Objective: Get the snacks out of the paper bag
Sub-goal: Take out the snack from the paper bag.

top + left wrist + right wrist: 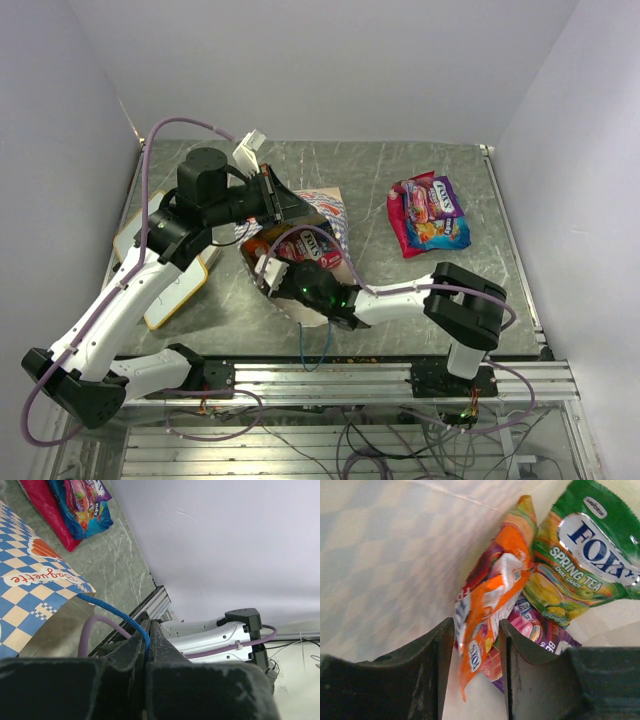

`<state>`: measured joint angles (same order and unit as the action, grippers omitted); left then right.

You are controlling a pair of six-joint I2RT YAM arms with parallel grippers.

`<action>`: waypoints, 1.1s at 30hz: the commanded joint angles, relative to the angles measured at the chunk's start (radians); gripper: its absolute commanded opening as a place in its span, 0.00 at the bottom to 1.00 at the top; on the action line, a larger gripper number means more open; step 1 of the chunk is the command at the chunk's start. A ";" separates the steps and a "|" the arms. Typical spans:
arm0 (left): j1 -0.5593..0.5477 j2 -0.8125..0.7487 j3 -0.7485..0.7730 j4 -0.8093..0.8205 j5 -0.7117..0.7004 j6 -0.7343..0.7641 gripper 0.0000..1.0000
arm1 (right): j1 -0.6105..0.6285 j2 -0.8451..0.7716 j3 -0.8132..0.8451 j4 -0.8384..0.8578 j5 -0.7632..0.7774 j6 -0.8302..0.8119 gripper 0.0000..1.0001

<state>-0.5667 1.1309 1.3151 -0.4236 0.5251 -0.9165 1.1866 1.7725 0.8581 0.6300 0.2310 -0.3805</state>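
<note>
Left hand [146,655] pinches the blue cord handle [112,610] of the paper bag [35,580]. Right hand [475,650], inside the bag, has an orange packet [490,600] between its fingers; whether it grips, I cannot tell.

The paper bag [322,208] lies mid-table [480,290], mouth toward the near edge, its blue cord handle [112,611] pinched in my left fingers [125,665]. Inside, an orange packet [485,605] sits between my right fingers [420,670], with a green packet [585,555] and a purple packet [535,630] behind it. A pile of red, purple and blue packets [430,212] lies toward the far right corner.
</note>
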 commanded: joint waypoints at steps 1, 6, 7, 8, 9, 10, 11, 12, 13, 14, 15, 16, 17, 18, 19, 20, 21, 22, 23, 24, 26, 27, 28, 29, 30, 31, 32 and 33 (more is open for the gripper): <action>-0.011 -0.005 0.030 0.031 -0.023 -0.004 0.07 | -0.049 0.024 0.045 0.050 -0.043 0.087 0.37; -0.012 -0.024 0.016 0.046 -0.054 -0.004 0.07 | -0.079 0.018 0.110 -0.088 -0.109 0.091 0.06; -0.012 -0.025 0.016 0.038 -0.061 0.002 0.07 | -0.082 0.007 0.125 -0.121 -0.111 0.092 0.02; -0.012 -0.025 0.017 0.028 -0.070 0.009 0.07 | -0.082 -0.005 0.129 -0.137 -0.111 0.093 0.00; -0.011 -0.025 0.018 0.020 -0.081 0.013 0.07 | -0.083 -0.021 0.130 -0.151 -0.099 0.099 0.00; -0.012 -0.026 0.017 0.016 -0.089 0.016 0.07 | -0.084 -0.038 0.128 -0.164 -0.088 0.108 0.00; -0.012 -0.029 0.012 0.017 -0.090 0.015 0.07 | -0.085 -0.059 0.126 -0.177 -0.078 0.115 0.00; -0.011 -0.031 0.003 0.020 -0.092 0.012 0.07 | -0.086 -0.092 0.121 -0.197 -0.071 0.121 0.00; -0.012 -0.035 -0.004 0.019 -0.097 0.009 0.07 | -0.086 -0.117 0.111 -0.215 -0.073 0.123 0.00; -0.012 -0.039 -0.011 0.016 -0.098 0.007 0.07 | -0.086 -0.150 0.096 -0.231 -0.079 0.122 0.00; -0.012 -0.042 -0.015 0.013 -0.100 0.001 0.07 | -0.086 -0.187 0.077 -0.249 -0.078 0.123 0.00; -0.012 -0.044 -0.016 0.009 -0.107 -0.003 0.07 | -0.086 -0.221 0.060 -0.268 -0.069 0.131 0.00; -0.011 -0.045 -0.017 0.005 -0.116 -0.006 0.07 | -0.087 -0.262 0.043 -0.291 -0.062 0.137 0.00; -0.012 -0.044 -0.015 0.000 -0.124 -0.009 0.07 | -0.086 -0.302 0.026 -0.316 -0.058 0.139 0.00; -0.011 -0.038 -0.011 -0.007 -0.130 -0.009 0.07 | -0.086 -0.349 0.012 -0.337 -0.056 0.135 0.00; -0.011 -0.031 -0.006 -0.011 -0.129 -0.007 0.07 | -0.084 -0.397 -0.001 -0.361 -0.059 0.127 0.00; -0.010 -0.024 0.001 -0.015 -0.126 -0.003 0.07 | -0.084 -0.441 -0.012 -0.382 -0.060 0.130 0.00; -0.011 -0.018 0.003 -0.016 -0.128 0.001 0.07 | -0.084 -0.486 -0.021 -0.401 -0.053 0.138 0.00; -0.011 -0.015 0.004 -0.015 -0.127 0.005 0.07 | -0.085 -0.524 -0.027 -0.425 -0.046 0.147 0.00; -0.010 -0.015 0.004 -0.016 -0.129 0.010 0.07 | -0.085 -0.563 -0.028 -0.448 -0.035 0.157 0.00; -0.010 -0.015 0.003 -0.019 -0.146 0.023 0.07 | -0.085 -0.624 -0.020 -0.516 -0.015 0.178 0.00; -0.010 -0.013 0.001 -0.020 -0.152 0.026 0.07 | -0.084 -0.652 -0.010 -0.546 -0.002 0.189 0.00; -0.010 -0.012 0.001 -0.021 -0.157 0.028 0.07 | -0.085 -0.675 0.004 -0.580 0.015 0.201 0.00; -0.010 -0.009 -0.002 -0.017 -0.159 0.028 0.07 | -0.084 -0.694 0.019 -0.615 0.031 0.210 0.00; -0.011 -0.009 -0.008 -0.007 -0.159 0.023 0.07 | -0.084 -0.712 0.035 -0.647 0.040 0.215 0.00; -0.010 -0.008 -0.014 0.003 -0.159 0.016 0.07 | -0.084 -0.726 0.055 -0.684 0.046 0.214 0.00; -0.010 -0.010 -0.023 0.013 -0.162 0.008 0.07 | -0.085 -0.746 0.074 -0.718 0.052 0.209 0.00; -0.010 -0.012 -0.031 0.024 -0.167 0.000 0.07 | -0.085 -0.760 0.093 -0.754 0.059 0.206 0.00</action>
<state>-0.5720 1.1175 1.3056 -0.4435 0.3901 -0.9131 1.1053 1.0691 0.8692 0.0193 0.2333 -0.1959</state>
